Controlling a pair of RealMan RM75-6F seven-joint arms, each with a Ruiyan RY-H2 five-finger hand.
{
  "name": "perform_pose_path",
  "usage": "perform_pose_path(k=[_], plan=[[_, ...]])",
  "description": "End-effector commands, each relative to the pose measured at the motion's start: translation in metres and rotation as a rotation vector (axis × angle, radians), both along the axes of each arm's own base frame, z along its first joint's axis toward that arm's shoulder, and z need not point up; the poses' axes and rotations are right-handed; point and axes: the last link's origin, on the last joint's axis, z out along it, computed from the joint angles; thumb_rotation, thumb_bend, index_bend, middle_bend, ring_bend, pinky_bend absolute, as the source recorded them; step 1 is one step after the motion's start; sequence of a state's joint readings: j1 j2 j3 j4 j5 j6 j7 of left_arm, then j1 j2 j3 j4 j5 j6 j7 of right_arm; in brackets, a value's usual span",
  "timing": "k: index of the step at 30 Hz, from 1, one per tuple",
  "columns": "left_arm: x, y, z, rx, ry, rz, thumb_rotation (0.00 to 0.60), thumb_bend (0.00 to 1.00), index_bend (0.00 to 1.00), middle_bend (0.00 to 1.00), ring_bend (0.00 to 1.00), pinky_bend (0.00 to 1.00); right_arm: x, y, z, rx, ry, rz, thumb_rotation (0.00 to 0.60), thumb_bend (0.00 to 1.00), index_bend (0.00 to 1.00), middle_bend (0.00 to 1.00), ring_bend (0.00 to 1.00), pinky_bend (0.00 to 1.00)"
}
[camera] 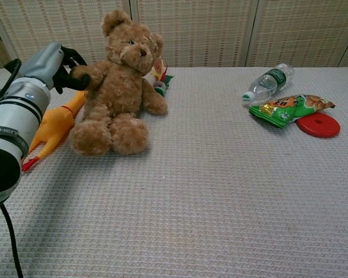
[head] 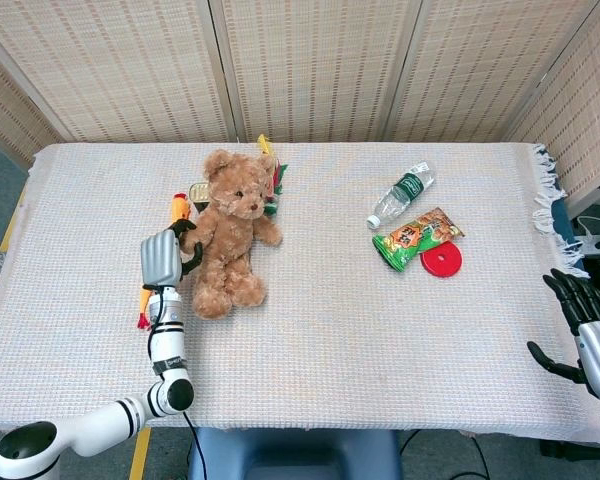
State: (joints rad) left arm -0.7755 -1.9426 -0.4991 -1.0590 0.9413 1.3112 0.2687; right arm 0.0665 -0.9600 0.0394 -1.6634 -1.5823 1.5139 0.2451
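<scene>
A brown teddy bear [head: 226, 232] [camera: 117, 87] sits upright on the left part of the table. My left hand [head: 163, 256] [camera: 58, 65] grips the bear's outstretched arm, its dark fingers wrapped around the paw. An orange rubber chicken [camera: 51, 129] [head: 176, 210] lies just left of the bear, under my forearm. My right hand [head: 583, 325] hangs above the table's right edge with its fingers spread and nothing in it; the chest view does not show it.
A small colourful toy [camera: 160, 74] lies behind the bear. On the right side lie a clear water bottle [head: 401, 194] [camera: 267, 81], a green snack bag [head: 417, 237] [camera: 289, 108] and a red disc [head: 441, 260] [camera: 318, 124]. A white woven cloth [head: 330, 330] covers the table.
</scene>
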Motion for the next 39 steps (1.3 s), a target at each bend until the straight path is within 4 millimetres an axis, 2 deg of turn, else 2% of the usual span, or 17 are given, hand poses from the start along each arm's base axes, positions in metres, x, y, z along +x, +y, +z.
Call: perform_pose_path(k=[1,7,17,22,24,27,30,33,35,37,39], plan=[[-0.004,0.0,-0.004,-0.018,-0.001,0.002,0.6,0.47,0.45,0.62,0.54,0.64,0.0,0.0,0.0,0.004,0.0,0.002,0.6,0.17,0.0,0.01,0.0,0.06],[-0.009,-0.002,-0.007,-0.12,0.044,0.066,0.6,0.47,0.47,0.64,0.54,0.65,0.0,0.0,0.0,0.006,0.001,0.002,0.6,0.17,0.0,0.01,0.0,0.06],[-0.004,-0.002,-0.001,0.042,0.01,-0.048,0.6,0.47,0.44,0.62,0.54,0.64,0.0,-0.001,0.0,0.003,0.0,0.0,0.6,0.17,0.0,0.01,0.0,0.06],[-0.006,-0.002,-0.004,0.009,0.018,-0.049,0.6,0.47,0.44,0.63,0.54,0.64,0.0,-0.001,-0.001,0.007,0.002,0.0,0.6,0.17,0.0,0.01,0.0,0.06],[-0.014,-0.003,-0.011,-0.073,0.06,-0.024,0.6,0.47,0.44,0.63,0.54,0.64,0.0,-0.002,-0.001,0.008,0.002,-0.003,0.6,0.17,0.0,0.01,0.0,0.06],[-0.016,-0.005,-0.01,-0.102,0.056,-0.008,0.6,0.47,0.44,0.62,0.54,0.64,0.0,-0.001,-0.001,0.013,0.003,-0.001,0.6,0.17,0.0,0.01,0.0,0.06],[-0.017,-0.007,-0.009,-0.115,0.071,-0.022,0.6,0.47,0.33,0.5,0.48,0.64,-0.001,-0.002,0.0,0.008,0.001,-0.005,0.6,0.17,0.0,0.01,0.0,0.06],[-0.019,-0.012,-0.005,-0.112,0.083,-0.058,0.6,0.46,0.17,0.3,0.34,0.6,-0.001,-0.002,-0.001,0.012,0.004,-0.007,0.6,0.17,0.0,0.01,0.0,0.06],[-0.022,-0.016,-0.002,-0.126,0.107,-0.077,0.6,0.44,0.05,0.15,0.21,0.53,-0.001,-0.003,-0.001,0.013,0.004,-0.008,0.6,0.17,0.0,0.01,0.0,0.06],[-0.026,-0.023,0.002,-0.141,0.134,-0.091,0.6,0.43,0.01,0.05,0.13,0.46,-0.001,-0.003,-0.002,0.013,0.008,-0.01,0.6,0.17,0.0,0.01,0.0,0.06],[-0.03,-0.031,0.007,-0.155,0.154,-0.112,0.6,0.43,0.0,0.01,0.1,0.43,-0.001,-0.002,-0.002,0.019,0.01,-0.009,0.6,0.17,0.0,0.01,0.0,0.06]])
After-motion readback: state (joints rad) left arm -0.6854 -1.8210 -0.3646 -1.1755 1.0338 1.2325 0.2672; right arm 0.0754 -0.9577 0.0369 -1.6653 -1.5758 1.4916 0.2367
